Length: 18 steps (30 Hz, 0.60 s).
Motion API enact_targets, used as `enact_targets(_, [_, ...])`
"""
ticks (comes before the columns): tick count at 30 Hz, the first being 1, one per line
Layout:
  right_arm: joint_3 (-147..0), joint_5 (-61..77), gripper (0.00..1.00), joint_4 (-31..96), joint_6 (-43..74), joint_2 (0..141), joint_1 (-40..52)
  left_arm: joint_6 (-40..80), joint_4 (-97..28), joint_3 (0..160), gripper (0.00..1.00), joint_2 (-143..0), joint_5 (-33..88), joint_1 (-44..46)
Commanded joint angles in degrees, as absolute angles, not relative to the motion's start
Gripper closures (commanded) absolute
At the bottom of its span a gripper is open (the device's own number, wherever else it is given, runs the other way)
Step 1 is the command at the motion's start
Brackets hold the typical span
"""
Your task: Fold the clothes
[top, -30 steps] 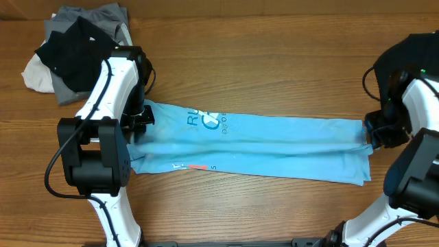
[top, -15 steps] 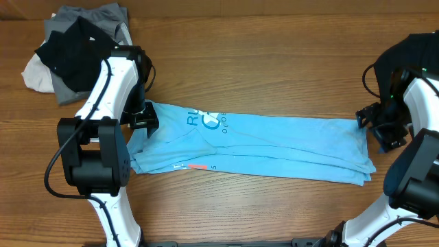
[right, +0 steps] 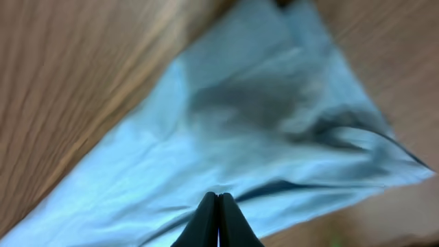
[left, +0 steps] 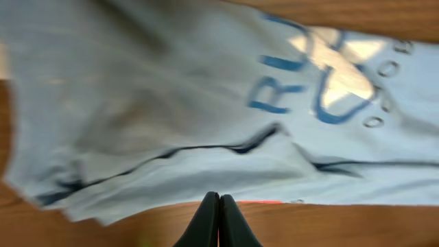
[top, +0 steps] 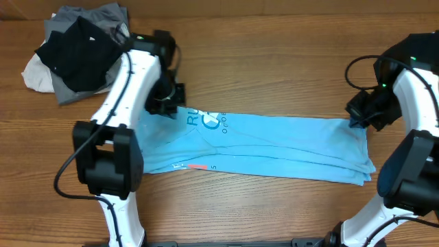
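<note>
We think this is a robot test room, a kind of lab, not a home. A white and black left robot arm (top: 127,82) and a white and black right robot arm (top: 420,99) stand at a brown wooden table (top: 274,62). A black cable (top: 57,180) loops off the left one. A heap of black, grey and off-white clothes (top: 68,55) lies left of the left pincer (top: 168,106), farther back. The rest of the room is out of sight.

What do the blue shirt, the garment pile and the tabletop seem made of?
Blue shirt: soft matte knit cloth, probably cotton jersey; it lies limp with creases. Garment pile: similar limp matte fabric, crumpled. Tabletop: wood or wood-look laminate, smooth, faint sheen; grain lines show, but which one is unclear.
</note>
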<state>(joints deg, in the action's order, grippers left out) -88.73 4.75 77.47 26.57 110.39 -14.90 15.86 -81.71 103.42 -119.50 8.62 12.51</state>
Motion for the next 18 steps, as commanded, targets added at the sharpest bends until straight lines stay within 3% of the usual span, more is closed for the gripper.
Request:
enact_targets(1, [-86.1,5.7,0.96,75.2,25.6,109.1,-11.8,16.2,-78.9,98.2,0.96,-118.8,11.7,14.7])
enact_targets(18, [-66.9,5.1,0.96,57.5,30.5,109.3,-11.0,18.2,-65.2,80.2,0.96,-118.8,9.9,8.4])
